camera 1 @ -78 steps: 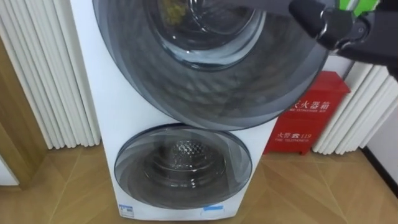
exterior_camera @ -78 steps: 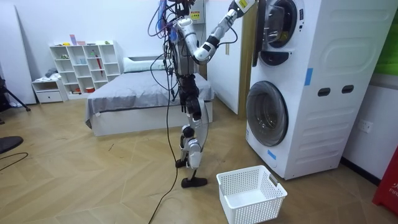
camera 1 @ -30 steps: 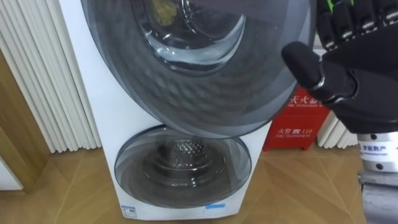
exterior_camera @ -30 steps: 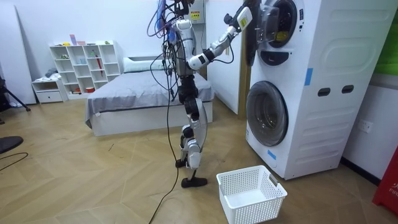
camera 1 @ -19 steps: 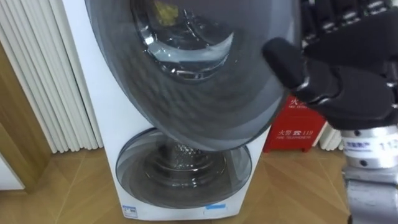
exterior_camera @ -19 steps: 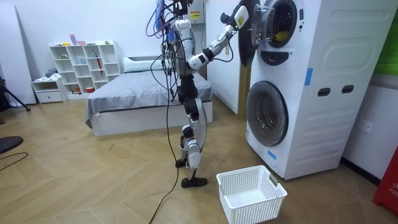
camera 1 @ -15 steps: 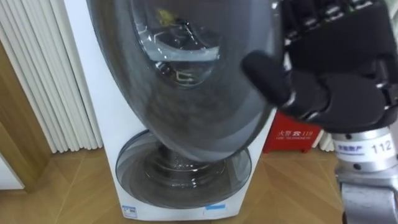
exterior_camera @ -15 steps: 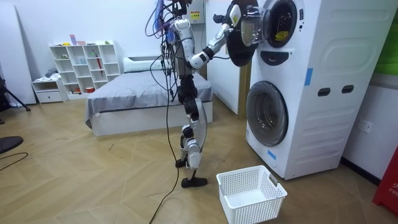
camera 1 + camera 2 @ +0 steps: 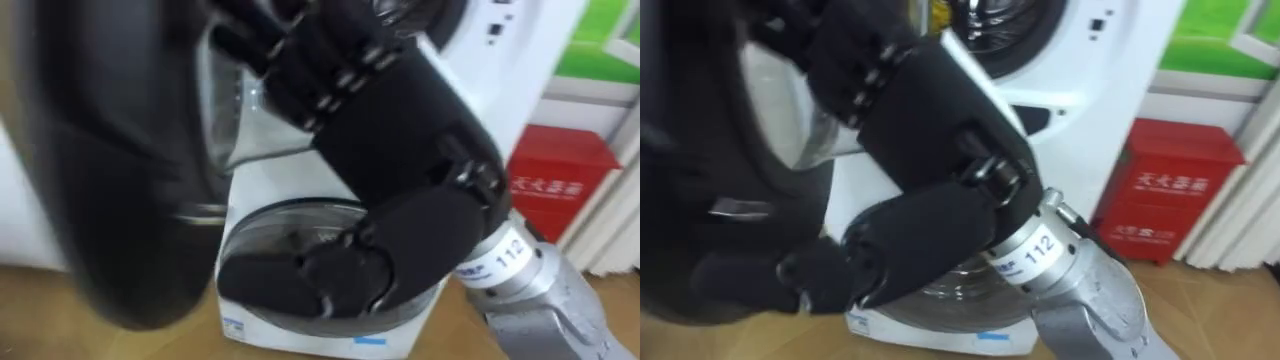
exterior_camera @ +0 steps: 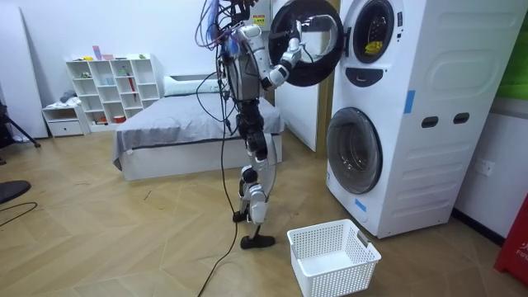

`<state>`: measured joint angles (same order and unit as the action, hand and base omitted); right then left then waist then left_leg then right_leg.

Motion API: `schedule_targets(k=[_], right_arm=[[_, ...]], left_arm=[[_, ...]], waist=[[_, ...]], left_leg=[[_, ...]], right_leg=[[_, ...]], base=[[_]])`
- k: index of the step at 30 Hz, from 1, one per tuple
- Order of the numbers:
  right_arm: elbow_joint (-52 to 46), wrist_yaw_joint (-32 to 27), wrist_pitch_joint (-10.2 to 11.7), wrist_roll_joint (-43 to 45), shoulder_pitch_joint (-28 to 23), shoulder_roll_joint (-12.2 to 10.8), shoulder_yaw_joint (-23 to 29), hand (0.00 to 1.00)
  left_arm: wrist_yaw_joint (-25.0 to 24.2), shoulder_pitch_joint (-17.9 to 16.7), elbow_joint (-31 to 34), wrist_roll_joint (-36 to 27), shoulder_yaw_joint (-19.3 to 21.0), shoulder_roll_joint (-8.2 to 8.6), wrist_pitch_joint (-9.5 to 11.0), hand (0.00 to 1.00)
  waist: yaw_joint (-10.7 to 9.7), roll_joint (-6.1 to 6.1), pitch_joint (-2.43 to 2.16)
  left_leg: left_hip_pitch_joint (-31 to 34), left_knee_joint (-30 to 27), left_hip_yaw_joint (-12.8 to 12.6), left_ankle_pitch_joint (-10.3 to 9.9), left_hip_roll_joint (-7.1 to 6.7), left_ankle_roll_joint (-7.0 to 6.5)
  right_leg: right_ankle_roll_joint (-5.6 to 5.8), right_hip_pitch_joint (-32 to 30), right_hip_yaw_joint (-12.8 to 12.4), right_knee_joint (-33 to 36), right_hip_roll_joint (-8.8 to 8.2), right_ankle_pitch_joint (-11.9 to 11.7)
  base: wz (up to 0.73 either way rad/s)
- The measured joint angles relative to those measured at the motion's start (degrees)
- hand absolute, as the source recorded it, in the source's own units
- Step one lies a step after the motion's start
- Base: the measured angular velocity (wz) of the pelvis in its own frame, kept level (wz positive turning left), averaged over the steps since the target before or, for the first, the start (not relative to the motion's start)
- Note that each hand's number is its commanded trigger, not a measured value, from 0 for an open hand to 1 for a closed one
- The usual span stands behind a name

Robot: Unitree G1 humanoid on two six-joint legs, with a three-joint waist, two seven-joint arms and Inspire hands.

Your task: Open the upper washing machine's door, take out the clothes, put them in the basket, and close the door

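Observation:
The stacked washing machine [image 10: 412, 115] stands before me, and its dark round upper door [image 10: 309, 45] [image 9: 100, 180] is swung wide open towards me. My right hand [image 9: 400, 190] [image 9: 930, 170] is close up at that door, fingers and thumb [image 9: 270, 285] open. A yellow garment [image 10: 373, 47] lies in the open upper drum [image 9: 990, 25]. The lower door [image 10: 355, 150] [image 9: 290, 225] is closed. In the room view I stand upright in front of the machine with the right arm raised.
A white laundry basket [image 10: 334, 256] sits on the wooden floor in front of the machine, beside my feet. A red fire-equipment box [image 9: 555, 180] stands to the right of the washer. A bed [image 10: 181, 132] and white shelves [image 10: 111, 82] are behind me.
My right hand has pulled the upper door from nearly closed to wide open, drawing back towards my body. The drum with the yellow garment is now exposed.

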<state>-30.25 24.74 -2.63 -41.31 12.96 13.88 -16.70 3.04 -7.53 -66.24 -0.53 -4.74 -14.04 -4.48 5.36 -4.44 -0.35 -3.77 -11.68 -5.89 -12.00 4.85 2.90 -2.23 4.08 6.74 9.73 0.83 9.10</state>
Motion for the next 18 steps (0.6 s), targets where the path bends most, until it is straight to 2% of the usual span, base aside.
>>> schedule_targets(k=[2,6,10,18], right_arm=[[0.14,0.55,-1.28,1.1,0.0,0.22,-0.23,0.0],[0.31,0.45,-1.46,1.26,0.0,2.3,-0.23,0.0],[0.25,0.44,-2.5,1.67,0.0,2.18,-1.23,0.0],[0.26,0.38,-2.55,3.78,0.0,2.17,-2.84,0.0]], left_arm=[[0.06,0.0,0.0,-0.01,0.0,0.02,-0.13,0.0],[0.24,0.4,0.39,-0.08,0.01,0.02,-0.1,0.0],[0.27,0.41,0.49,0.0,0.02,-0.01,-0.11,0.0],[0.35,1.03,0.45,0.04,0.02,0.05,-0.13,0.0]], waist=[[0.29,-0.04,0.04],[1.49,-0.4,0.32],[2.07,-0.78,0.61],[3.33,-0.59,0.77]], left_leg=[[0.16,0.03,0.33,0.01,-0.06,-0.01],[0.31,0.28,0.61,0.06,-0.34,-0.1],[0.48,0.35,0.61,0.02,-0.51,-0.18],[1.34,0.35,1.33,-0.01,-0.61,-0.23]], right_leg=[[0.01,0.01,0.51,-0.02,-0.1,0.0],[0.25,0.04,1.31,-0.05,-0.54,0.16],[0.44,-0.02,1.38,-0.15,-0.7,0.28],[0.54,-0.41,2.31,-0.19,-0.8,0.37]], base=[[0.12],[0.07],[0.01],[0.06]])
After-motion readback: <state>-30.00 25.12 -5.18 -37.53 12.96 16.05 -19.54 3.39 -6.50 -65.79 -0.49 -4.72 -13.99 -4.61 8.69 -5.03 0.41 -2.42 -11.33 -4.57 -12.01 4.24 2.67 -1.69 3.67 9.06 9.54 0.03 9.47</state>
